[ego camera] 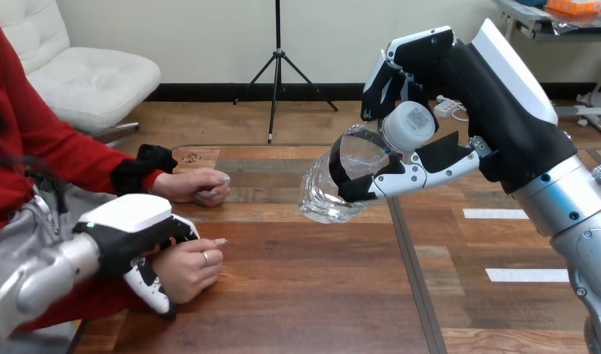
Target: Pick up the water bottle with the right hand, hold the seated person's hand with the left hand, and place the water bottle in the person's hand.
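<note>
1. Head view, right side: the right robot hand (474, 110) is closed round the water bottle (323, 195). Its fingers arch over the neck end and its thumb presses across the clear body from below. The bottle is pinched there, not resting on anything.
2. The bottle hangs clear of the tabletop (304, 295) and slants with its base down. Its white cap (409, 125) sits inside the grip, and the base juts out past the thumb on the side toward the person. That tilt probably lets the base reach the receiving palm first while the robot hand keeps hold at the neck.
3. Head view, left side: the left robot hand (131, 225) is clamped on the person's hand (190, 269) near the wrist. Its fingers curl over the top and its thumb hooks underneath. This grip looks meant to steady the target and fix its place for the handover.
4. The held hand pokes out just beyond the left robot hand's fingers. It is curled into a loose fist that rests on the tabletop, so it offers no open palm yet.
5. The person's other hand (197, 186) lies on the tabletop beyond the left robot hand, apart from it and not involved.
6. The bottle is well apart from the held hand, above it and off to the side in the right robot hand. By my reading, pick-up and hand-holding are done and the placing is not.
</note>
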